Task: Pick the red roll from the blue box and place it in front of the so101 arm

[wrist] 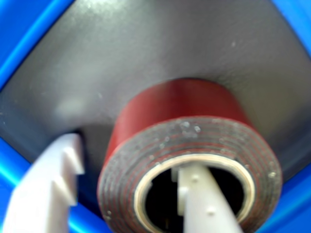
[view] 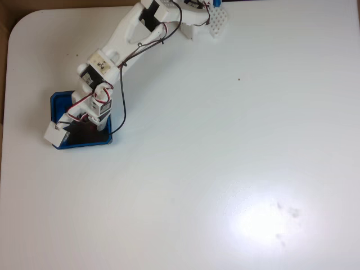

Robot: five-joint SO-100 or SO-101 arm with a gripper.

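The white so101 arm (view: 121, 42) reaches from the top of the fixed view down into the blue box (view: 59, 100) at the table's left. Its gripper (view: 84, 126) is low over the box's dark floor. In the wrist view the red roll (wrist: 180, 104) lies flat on the black floor of the blue box (wrist: 29, 29). My gripper (wrist: 129, 155) is open and straddles the roll's left wall. One finger (wrist: 204, 199) is down in the pale core's hole, and the toothed finger (wrist: 53, 184) stands outside with a small gap to the roll. In the fixed view the arm hides the roll.
The white table (view: 225, 169) stretches wide to the right of and below the box. A small white perforated block (view: 219, 22) sits near the arm's base at the top edge. The table's rounded corner is at the upper left.
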